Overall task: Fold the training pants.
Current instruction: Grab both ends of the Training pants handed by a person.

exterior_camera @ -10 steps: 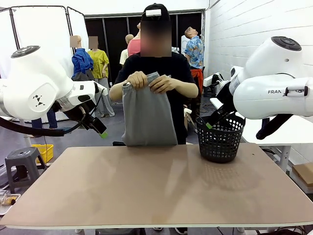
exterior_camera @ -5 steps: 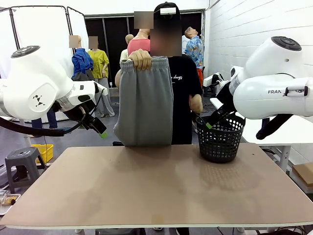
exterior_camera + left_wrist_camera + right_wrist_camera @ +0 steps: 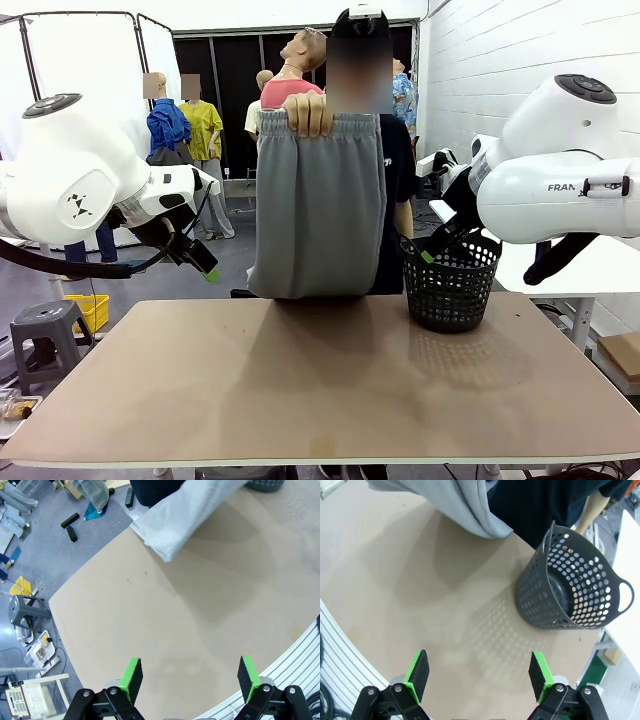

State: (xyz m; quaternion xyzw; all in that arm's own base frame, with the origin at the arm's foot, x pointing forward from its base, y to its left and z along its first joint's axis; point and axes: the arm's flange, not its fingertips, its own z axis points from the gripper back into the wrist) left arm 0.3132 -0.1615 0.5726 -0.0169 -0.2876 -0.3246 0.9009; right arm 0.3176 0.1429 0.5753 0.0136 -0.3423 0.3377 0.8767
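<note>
Two grippers, both slack-jawed, nothing held in either.

Front view: the left gripper [image 3: 205, 265] hangs in the air over the left part of the table [image 3: 320, 400], with the green pads angled down toward the tabletop. In the left wrist view its fingers [image 3: 131, 676] are spread wide, with bare tan tabletop in the gap.

The right gripper [image 3: 430, 252] is at about two o'clock, close above the rim of the black mesh basket [image 3: 452, 290]. I cannot tell whether it touches the rim. In the right wrist view its pads [image 3: 418, 674] stand well apart, again with plain tabletop between them.

The training pants [image 3: 318, 205] are light grey and held up at twelve o'clock, at the far edge of the table, by the person standing there. One hand [image 3: 308, 113] grips the gathered waistband [image 3: 320, 124] at its top middle. The cloth hangs straight down, and its lower end is a rounded fold about level with the far table edge. Contact with the tabletop is not clear.

The basket stands upright on the table, just beside the pants' lower right corner and apart from it.

Left wrist view: the pants [image 3: 190, 515] come in at twelve to one o'clock, a pale corner lying over the far table edge.

Right wrist view: the pants [image 3: 455, 500] are at eleven o'clock and the basket [image 3: 570, 590] at two o'clock, casting a dotted shadow on the table.
</note>
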